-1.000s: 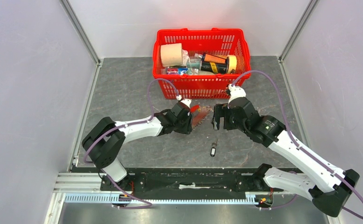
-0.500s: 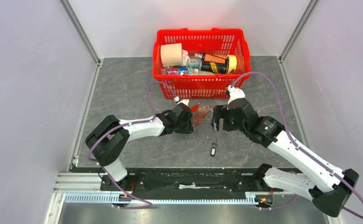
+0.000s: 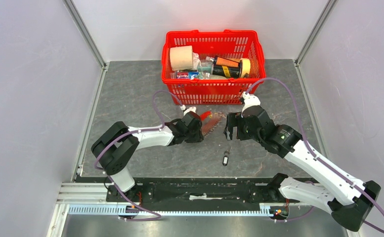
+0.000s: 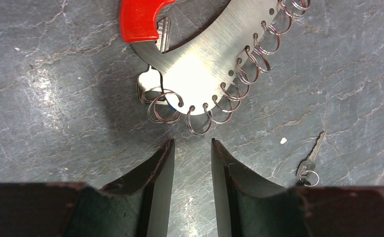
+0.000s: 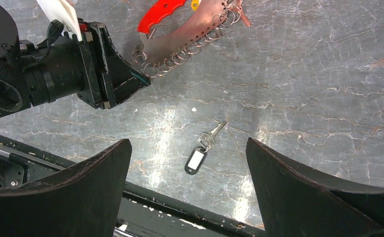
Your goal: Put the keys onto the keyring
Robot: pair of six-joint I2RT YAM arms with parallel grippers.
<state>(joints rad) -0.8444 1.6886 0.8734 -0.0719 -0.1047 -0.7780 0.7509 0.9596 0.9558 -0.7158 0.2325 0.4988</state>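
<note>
Grey stone-patterned table (image 3: 130,94). Red basket (image 3: 212,33) at the far side, holding odds and ends.

Keyring (image 4: 199,64) lies flat on the table just in front of the basket. It is a curved, shiny metal plate with a red grip (image 4: 139,19) at one end and a row of small wire rings (image 4: 199,121) threaded through holes along its outer edge. A small silvery piece sits at the ring nearest the red grip, and I cannot tell what it is.

Left gripper (image 4: 192,148) is low over the table, its tips just short of the end rings and not touching them. The jaws are a narrow slot apart with nothing between them.

Right gripper (image 5: 188,143) hangs above the table on the other side of the keyring. Its jaws are spread wide and hold nothing.

One key (image 5: 214,132) lies loose on the table, well apart from the keyring and nearer the arm bases. It is slim and silvery, on a little ring with a black tag (image 5: 195,162) that has a pale window. Neither gripper touches it.
</note>
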